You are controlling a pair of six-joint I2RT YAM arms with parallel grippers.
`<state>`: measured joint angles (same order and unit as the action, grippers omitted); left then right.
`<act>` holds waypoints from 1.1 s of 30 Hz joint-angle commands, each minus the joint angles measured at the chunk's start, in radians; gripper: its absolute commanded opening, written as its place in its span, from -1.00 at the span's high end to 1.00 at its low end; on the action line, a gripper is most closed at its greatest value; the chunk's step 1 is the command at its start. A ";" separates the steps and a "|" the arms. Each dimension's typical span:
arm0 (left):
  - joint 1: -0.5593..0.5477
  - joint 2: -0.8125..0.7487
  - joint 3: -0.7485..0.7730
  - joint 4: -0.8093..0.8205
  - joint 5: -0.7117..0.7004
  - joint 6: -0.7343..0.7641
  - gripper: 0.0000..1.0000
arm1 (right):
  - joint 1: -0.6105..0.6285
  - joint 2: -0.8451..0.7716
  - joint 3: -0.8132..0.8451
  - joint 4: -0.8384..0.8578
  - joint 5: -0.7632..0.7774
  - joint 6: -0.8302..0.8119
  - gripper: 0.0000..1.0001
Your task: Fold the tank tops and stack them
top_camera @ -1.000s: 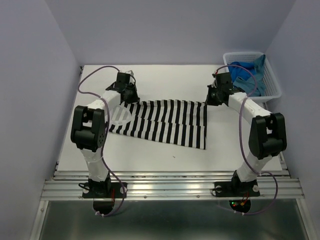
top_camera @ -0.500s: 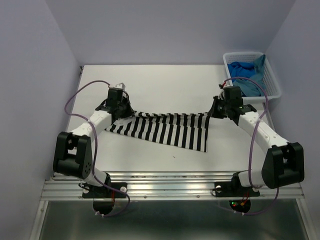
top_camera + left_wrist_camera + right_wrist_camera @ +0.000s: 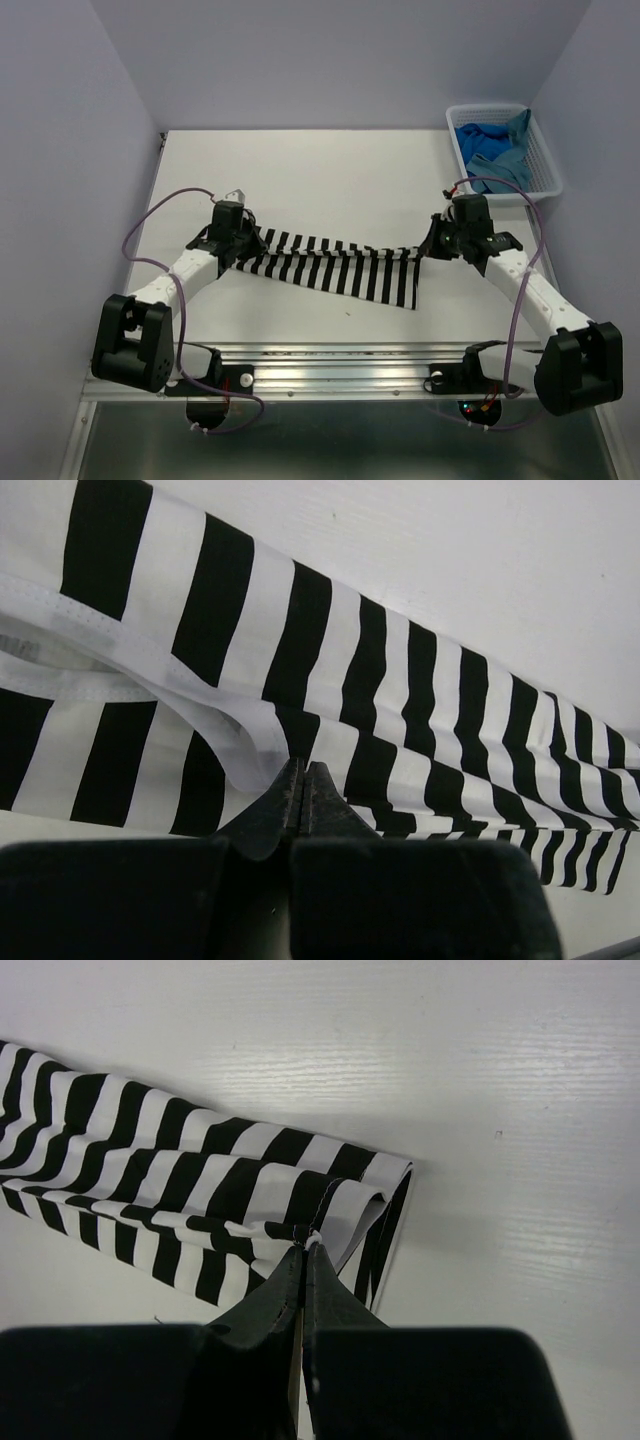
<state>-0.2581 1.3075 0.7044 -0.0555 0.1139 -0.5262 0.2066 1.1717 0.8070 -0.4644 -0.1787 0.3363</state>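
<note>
A flat white tabletop (image 3: 330,170) fills the space between pale lilac walls (image 3: 70,150), and two white-and-black jointed arms reach out low over it from a metal rail (image 3: 340,368) at its near edge. A soft black-and-white striped sleeveless tank top (image 3: 340,268) lies across the near middle of the table as a long, narrow band running left to right, doubled over so that one layer sits on another, with its right end hanging broader toward the near edge. At the far right corner stands a white plastic lattice basket (image 3: 545,165), well apart from the striped top; inside it lie a crumpled bright royal blue fabric top (image 3: 482,138) and a teal blue fabric top (image 3: 518,128), bunched against each other. The left gripper (image 3: 247,244) sits at the left end of the striped band, its black fingers pressed together and pinching a white-hemmed fold of the cloth. The right gripper (image 3: 433,243) is at the band's right end, its fingers likewise clamped tight on the folded corner
</note>
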 commanded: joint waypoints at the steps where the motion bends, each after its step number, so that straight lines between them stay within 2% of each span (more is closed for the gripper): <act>1: -0.007 -0.059 -0.045 0.013 -0.028 -0.038 1.00 | 0.007 -0.033 -0.012 -0.025 0.022 0.009 0.98; 15: -0.017 -0.085 -0.040 -0.073 -0.053 -0.073 1.00 | 0.007 -0.113 -0.133 -0.051 -0.024 0.055 0.93; 23: -0.043 -0.050 -0.112 -0.079 -0.057 -0.121 1.00 | 0.007 -0.104 -0.175 -0.052 -0.024 0.098 0.85; 28: -0.047 -0.025 -0.155 -0.076 -0.065 -0.156 1.00 | 0.026 -0.093 -0.227 -0.068 -0.076 0.173 0.71; 31: -0.055 -0.027 -0.175 -0.076 -0.059 -0.170 1.00 | 0.027 -0.067 -0.216 -0.106 -0.070 0.205 0.33; 32: -0.055 -0.030 -0.178 -0.093 -0.066 -0.176 0.88 | 0.027 -0.061 -0.207 -0.123 -0.076 0.211 0.32; 33: -0.056 -0.034 -0.181 -0.101 -0.068 -0.188 0.52 | 0.027 -0.063 -0.204 -0.155 -0.079 0.217 0.27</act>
<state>-0.3061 1.2869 0.5442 -0.1249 0.0761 -0.6838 0.2241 1.1057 0.5877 -0.5537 -0.2379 0.5030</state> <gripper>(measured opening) 0.054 0.338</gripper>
